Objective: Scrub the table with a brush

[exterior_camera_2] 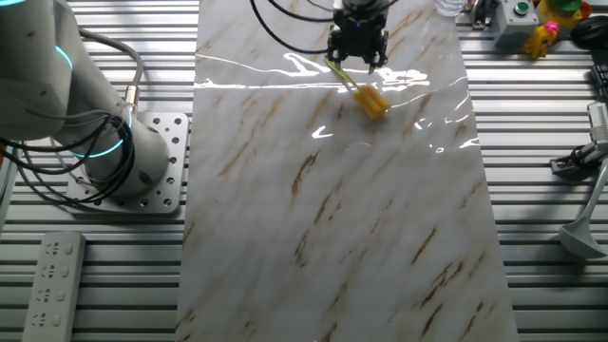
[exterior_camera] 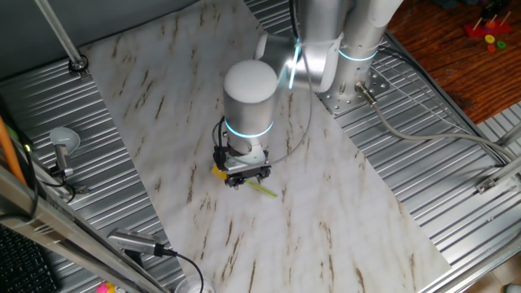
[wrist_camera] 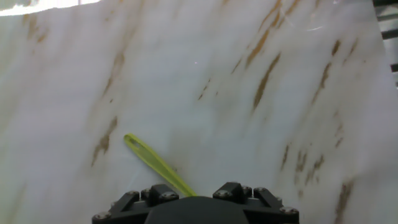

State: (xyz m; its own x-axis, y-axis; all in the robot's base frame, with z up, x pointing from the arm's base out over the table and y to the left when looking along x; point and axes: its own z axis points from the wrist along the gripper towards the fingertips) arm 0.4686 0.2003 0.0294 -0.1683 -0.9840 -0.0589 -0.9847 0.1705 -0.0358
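The brush [exterior_camera_2: 364,93], yellow head on a thin green handle, lay mid-table [exterior_camera_2: 332,209] under your gripper [exterior_camera_2: 357,59], which hovered open above it; you had bare marble all round.

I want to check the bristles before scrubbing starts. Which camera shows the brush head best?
The other fixed view: the brush shows its yellow head unblocked on the table. The first fixed view half hides the head behind the gripper; the hand view shows only the handle.

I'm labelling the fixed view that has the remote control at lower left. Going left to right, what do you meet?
Remote control → robot arm base → table → brush → grey tool at the right edge.
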